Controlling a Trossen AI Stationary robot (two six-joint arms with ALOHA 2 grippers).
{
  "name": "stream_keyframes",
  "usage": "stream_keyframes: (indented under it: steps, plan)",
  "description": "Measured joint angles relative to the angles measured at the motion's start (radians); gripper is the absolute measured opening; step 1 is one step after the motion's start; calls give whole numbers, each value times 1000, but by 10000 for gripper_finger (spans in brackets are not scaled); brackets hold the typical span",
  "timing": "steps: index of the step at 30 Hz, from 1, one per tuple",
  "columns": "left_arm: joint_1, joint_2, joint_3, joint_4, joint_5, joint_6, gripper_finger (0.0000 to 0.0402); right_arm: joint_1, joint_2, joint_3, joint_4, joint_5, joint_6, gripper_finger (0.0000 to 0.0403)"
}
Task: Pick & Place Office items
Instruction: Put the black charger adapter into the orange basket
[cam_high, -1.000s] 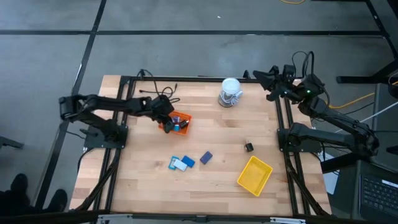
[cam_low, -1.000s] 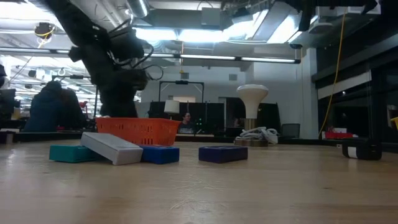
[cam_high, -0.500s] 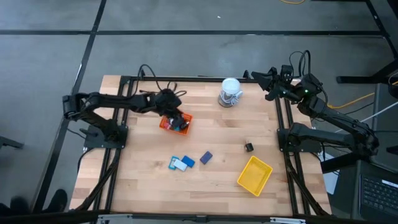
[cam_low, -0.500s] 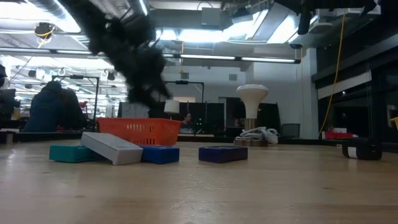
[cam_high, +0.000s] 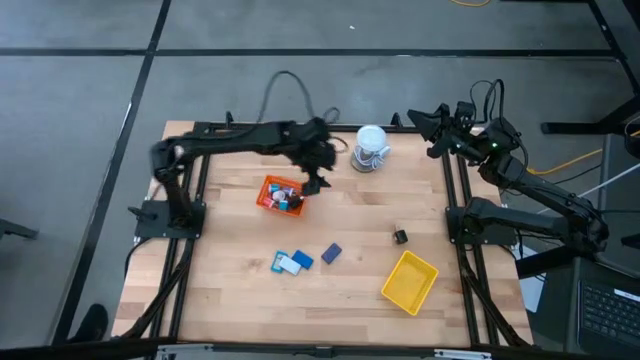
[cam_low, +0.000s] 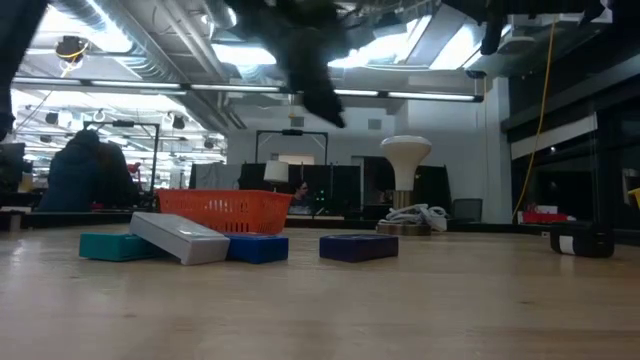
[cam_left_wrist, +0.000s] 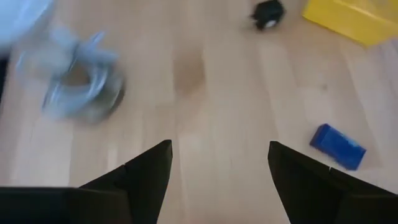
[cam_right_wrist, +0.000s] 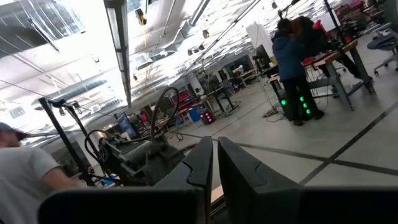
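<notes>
Even, bright overhead light falls on the table (cam_high: 250, 290) in the high view, with only faint shadows. In the low view ceiling lights (cam_low: 250, 55) glare and the left arm (cam_low: 305, 45) is a dark smear of motion blur. The left wrist view is blurred, the roll (cam_left_wrist: 78, 87) most of all

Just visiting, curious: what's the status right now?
Left gripper open, empty, beside orange tray. Right gripper shut, parked at table edge. Blue blocks waiting. Nothing blocking.
</notes>
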Motion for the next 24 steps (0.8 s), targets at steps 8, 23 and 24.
stream_keyframes:
  steps: [8, 23, 24]
  plan:
    - [-62, 330, 385, -189, 29, 218, 247, -14, 0, 0, -2, -30, -7, 31]
    - [111, 249, 592, -231, 109, -65, 235, 36, -14, 189, -376, -34, -46, 31]
    - [133, 210, 592, -230, 108, -68, 235, 39, -9, 209, -388, -32, -59, 31]
